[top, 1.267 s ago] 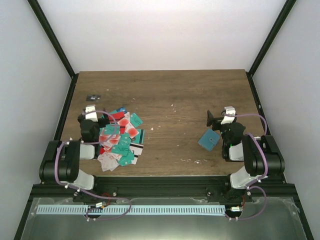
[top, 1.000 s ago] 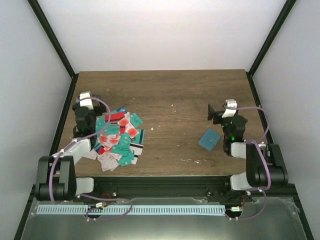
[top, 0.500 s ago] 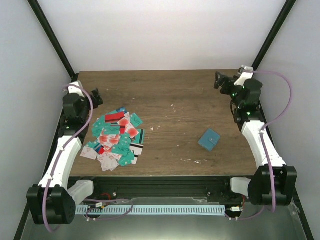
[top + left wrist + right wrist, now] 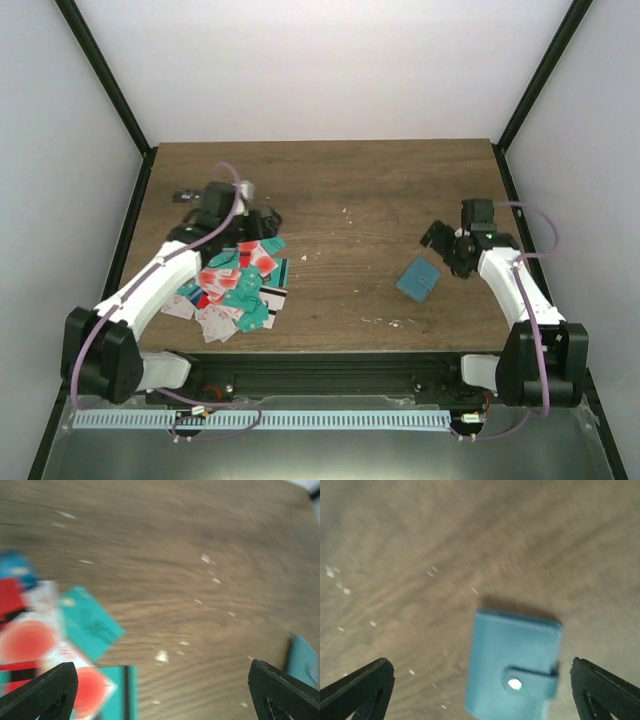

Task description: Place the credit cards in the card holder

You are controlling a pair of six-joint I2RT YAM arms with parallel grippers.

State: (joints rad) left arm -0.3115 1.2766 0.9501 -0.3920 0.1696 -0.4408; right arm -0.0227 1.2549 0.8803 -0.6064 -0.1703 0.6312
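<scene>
Right fingers (image 4: 357,691) wide, rectangular card holder (image 4: 510,652), seemingly stitched

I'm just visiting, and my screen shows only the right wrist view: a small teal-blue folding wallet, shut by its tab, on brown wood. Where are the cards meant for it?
Observer: On the left half of the wooden table, a loose heap of red, teal and white plastic credit cards, well apart from your teal-blue card holder.
Operator: Is anything picking them up?
Observer: Not yet. The left arm reaches over the heap's far edge, its jaws open and empty.
Operator: Any strays on my side?
Observer: None in the overhead view; all but one dark card lie in that one heap.
</scene>
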